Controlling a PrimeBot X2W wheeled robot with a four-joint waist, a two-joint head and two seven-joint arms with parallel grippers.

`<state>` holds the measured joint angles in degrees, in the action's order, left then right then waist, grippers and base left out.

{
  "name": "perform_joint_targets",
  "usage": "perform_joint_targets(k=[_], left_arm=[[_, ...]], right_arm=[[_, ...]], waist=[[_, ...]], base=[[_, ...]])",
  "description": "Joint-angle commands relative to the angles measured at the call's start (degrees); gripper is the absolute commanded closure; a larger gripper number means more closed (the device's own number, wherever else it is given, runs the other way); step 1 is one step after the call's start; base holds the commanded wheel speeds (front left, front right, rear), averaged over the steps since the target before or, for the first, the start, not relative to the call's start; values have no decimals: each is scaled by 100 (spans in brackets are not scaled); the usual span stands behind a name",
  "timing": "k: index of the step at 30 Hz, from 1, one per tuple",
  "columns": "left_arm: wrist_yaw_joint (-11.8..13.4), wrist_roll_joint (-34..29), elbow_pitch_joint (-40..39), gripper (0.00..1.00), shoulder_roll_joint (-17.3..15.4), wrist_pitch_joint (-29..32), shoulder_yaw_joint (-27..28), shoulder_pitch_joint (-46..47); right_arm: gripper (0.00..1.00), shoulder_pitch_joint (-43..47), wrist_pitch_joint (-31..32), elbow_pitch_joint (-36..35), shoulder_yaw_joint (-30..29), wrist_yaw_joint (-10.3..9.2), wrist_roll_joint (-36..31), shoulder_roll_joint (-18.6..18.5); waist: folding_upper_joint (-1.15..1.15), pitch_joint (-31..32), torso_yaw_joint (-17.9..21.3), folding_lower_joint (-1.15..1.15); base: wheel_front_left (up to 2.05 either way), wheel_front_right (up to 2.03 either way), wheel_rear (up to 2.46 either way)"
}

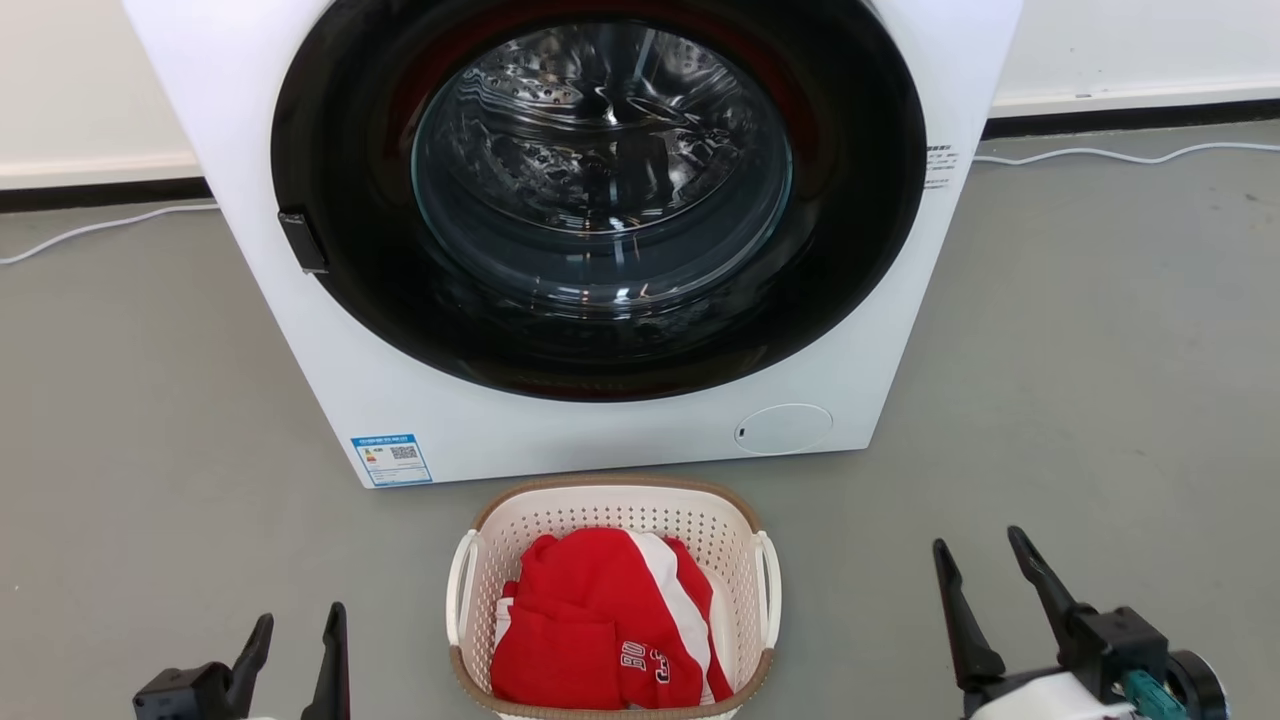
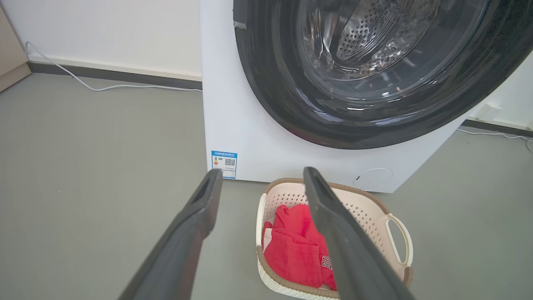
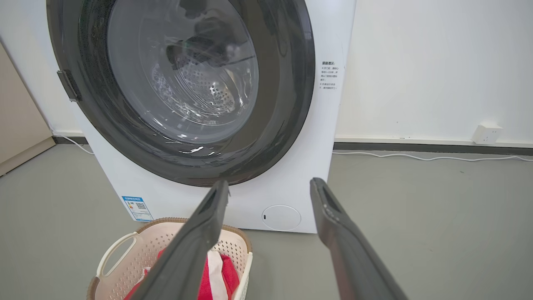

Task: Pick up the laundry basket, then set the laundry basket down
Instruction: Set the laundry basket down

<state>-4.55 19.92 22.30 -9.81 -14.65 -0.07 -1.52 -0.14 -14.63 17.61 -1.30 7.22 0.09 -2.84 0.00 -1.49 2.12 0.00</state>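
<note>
A: Where's the laundry basket (image 1: 640,512)?

B: On the grey floor (image 1: 1080,400), between the two grippers. It lies to the right of the left gripper (image 1: 300,615) and to the left of the right gripper (image 1: 978,540), apart from both.

A: Is either one holding it?

B: No. Both have their dark fingers spread wide with nothing between them. The basket's white loop handles (image 1: 770,585) face the grippers, one on each side, and neither is touched.

A: Anything inside?

B: A crumpled red and white garment (image 1: 590,620) with some lettering near the bottom.

A: And beyond it?

B: Ahead of the fingertips, just past the basket's far rim, stands a white washing machine (image 1: 600,440) with a round dark door (image 1: 350,300). A white cable (image 1: 1100,153) runs along the wall, farther out from the right gripper.
</note>
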Motion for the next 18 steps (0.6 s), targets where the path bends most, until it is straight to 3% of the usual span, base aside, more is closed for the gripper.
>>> perform_joint_targets(k=[1,18], left_arm=[[-30,-87,-216,0,-39,-35,251,76],[-102,-128,-803,0,385,-35,895,-575]], right_arm=[[0,20,-37,-248,89,26,9,-4],[0,601,-37,-694,-105,26,29,-4]], waist=[[0,34,9,0],[0,238,20,0]], base=[[0,0,0],[0,0,0]])
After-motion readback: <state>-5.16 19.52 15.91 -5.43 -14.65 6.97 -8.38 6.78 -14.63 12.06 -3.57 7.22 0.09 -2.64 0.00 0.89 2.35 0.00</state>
